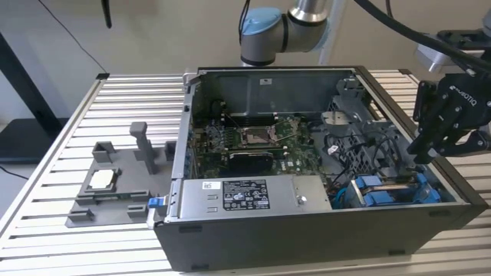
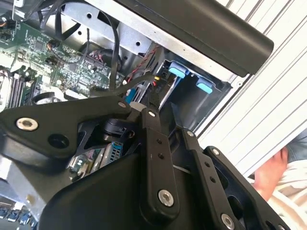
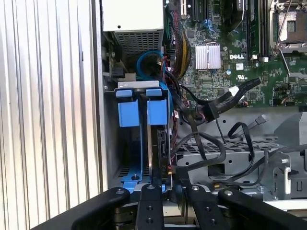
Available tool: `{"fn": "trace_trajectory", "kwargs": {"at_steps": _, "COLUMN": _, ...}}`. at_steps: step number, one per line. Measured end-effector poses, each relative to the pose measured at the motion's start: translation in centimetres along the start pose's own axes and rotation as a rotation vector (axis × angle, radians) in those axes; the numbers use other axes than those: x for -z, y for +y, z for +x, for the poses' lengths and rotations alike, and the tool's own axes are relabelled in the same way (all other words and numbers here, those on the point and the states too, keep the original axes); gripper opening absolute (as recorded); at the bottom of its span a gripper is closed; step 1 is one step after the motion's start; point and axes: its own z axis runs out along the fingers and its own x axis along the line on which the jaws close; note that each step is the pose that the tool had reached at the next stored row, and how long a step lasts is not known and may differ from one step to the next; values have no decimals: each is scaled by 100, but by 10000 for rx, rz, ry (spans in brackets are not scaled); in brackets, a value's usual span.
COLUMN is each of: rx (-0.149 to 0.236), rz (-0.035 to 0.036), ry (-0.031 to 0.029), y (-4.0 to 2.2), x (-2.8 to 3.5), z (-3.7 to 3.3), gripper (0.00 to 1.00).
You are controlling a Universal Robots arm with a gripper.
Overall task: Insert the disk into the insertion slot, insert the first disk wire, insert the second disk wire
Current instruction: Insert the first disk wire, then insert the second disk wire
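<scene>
Pincer (image 1: 426,152) hangs over the computer case (image 1: 307,241) at the exterior view's right; we cannot tell its grip. The disk (image 3: 159,143) stands on edge in the slot (image 3: 132,85), just beneath the pincer.

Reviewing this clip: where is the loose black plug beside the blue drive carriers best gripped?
Probably on the black plug, across its blocky body, coming down through the open top of the case: the body looks rigid, its cable curves away.

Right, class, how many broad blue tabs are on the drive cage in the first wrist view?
2, side by side on the insertion slot: one tab nearer the case wall, the other nearer the black cables. Others may be hidden.
</scene>
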Motion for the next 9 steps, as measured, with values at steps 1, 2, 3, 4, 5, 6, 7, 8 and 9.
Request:
{"fn": "trace_trajectory", "kwargs": {"at_steps": 1, "rx": 0, "rz": 2, "ry": 1, "y": 1, "x": 10, "z": -1, "gripper": 27}}
{"fn": "trace_trajectory", "kwargs": {"at_steps": 2, "rx": 0, "rz": 4, "ry": 2, "y": 1, "x": 21, "z": -1, "gripper": 27}}
{"fn": "trace_trajectory", "kwargs": {"at_steps": 3, "rx": 0, "rz": 5, "ry": 0, "y": 1, "x": 28, "z": -1, "gripper": 27}}
{"fn": "trace_trajectory", "kwargs": {"at_steps": 4, "rx": 0, "rz": 7, "ry": 0, "y": 2, "x": 30, "z": -1, "gripper": 27}}
{"fn": "trace_trajectory", "kwargs": {"at_steps": 5, "rx": 0, "rz": 7, "ry": -1, "y": 2, "x": 29, "z": -1, "gripper": 27}}
{"fn": "trace_trajectory", "kwargs": {"at_steps": 6, "rx": 0, "rz": 7, "ry": -2, "y": 2, "x": 29, "z": -1, "gripper": 27}}
{"fn": "trace_trajectory", "kwargs": {"at_steps": 7, "rx": 0, "rz": 8, "ry": -1, "y": 2, "x": 30, "z": -1, "gripper": 27}}
{"fn": "trace_trajectory", "kwargs": {"at_steps": 8, "rx": 0, "rz": 8, "ry": 0, "y": 2, "x": 31, "z": -1, "gripper": 27}}
{"fn": "trace_trajectory", "kwargs": {"at_steps": 9, "rx": 0, "rz": 8, "ry": 1, "y": 2, "x": 31, "z": -1, "gripper": 27}}
